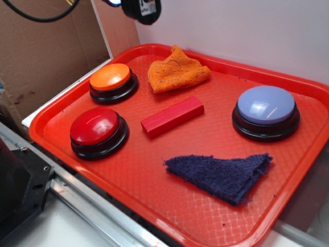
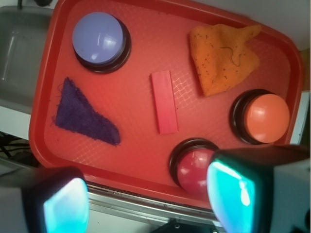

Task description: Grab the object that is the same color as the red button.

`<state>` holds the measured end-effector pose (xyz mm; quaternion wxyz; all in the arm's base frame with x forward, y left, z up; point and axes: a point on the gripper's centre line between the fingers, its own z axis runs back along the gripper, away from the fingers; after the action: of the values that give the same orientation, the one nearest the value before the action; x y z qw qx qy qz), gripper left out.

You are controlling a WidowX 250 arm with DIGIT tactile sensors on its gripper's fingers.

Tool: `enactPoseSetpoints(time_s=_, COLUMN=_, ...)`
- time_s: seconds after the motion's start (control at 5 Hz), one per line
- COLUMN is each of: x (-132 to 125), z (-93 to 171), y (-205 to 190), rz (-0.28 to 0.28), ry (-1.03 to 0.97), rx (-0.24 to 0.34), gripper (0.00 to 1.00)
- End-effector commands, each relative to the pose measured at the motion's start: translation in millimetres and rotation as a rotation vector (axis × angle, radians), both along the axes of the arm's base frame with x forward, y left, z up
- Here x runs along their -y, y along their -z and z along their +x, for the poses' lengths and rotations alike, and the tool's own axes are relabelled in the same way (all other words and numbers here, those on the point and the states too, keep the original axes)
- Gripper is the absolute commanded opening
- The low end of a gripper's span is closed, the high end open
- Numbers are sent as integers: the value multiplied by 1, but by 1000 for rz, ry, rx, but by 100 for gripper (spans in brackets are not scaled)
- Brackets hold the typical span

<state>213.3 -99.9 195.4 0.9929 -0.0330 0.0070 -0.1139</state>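
A small red bar-shaped block (image 1: 172, 116) (image 2: 164, 101) lies flat near the middle of the red tray (image 1: 154, 200) (image 2: 43, 131). The red button (image 1: 95, 126) (image 2: 194, 169), a glossy dome on a black base, stands at the tray's front left in the exterior view. My gripper (image 2: 148, 199) hangs high above the tray, open, with nothing between its fingers (image 2: 231, 194). In the exterior view only a dark part of the arm (image 1: 141, 9) shows at the top.
An orange button (image 1: 110, 77) (image 2: 267, 118), a pale blue button (image 1: 266, 105) (image 2: 98, 38), a crumpled orange cloth (image 1: 177, 71) (image 2: 223, 56) and a dark blue cloth (image 1: 222, 174) (image 2: 85, 115) share the tray. A cardboard wall (image 1: 46, 56) stands left; a metal rail (image 1: 87, 206) runs along the front.
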Motion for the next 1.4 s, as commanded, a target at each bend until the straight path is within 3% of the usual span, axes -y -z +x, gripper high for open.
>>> enactPoseSetpoints(time_s=0.0, x=25, z=-52, y=53, rz=19, ry=178, rx=39, gripper=100)
enactPoseSetpoints(time_s=0.2, x=14, z=-40, y=81, rz=56, ry=140, rx=-4, gripper=100)
enactPoseSetpoints(time_s=0.6, x=-31, z=10, y=112, rz=-5, ry=-3, rx=-54, gripper=100)
enactPoseSetpoints(time_s=0.8, x=-40, z=27, y=130, rz=1, ry=-26, rx=-87, gripper=100)
enactPoseSetpoints(time_s=1.2, x=-12, z=25, y=174, rz=56, ry=39, rx=-168, gripper=100)
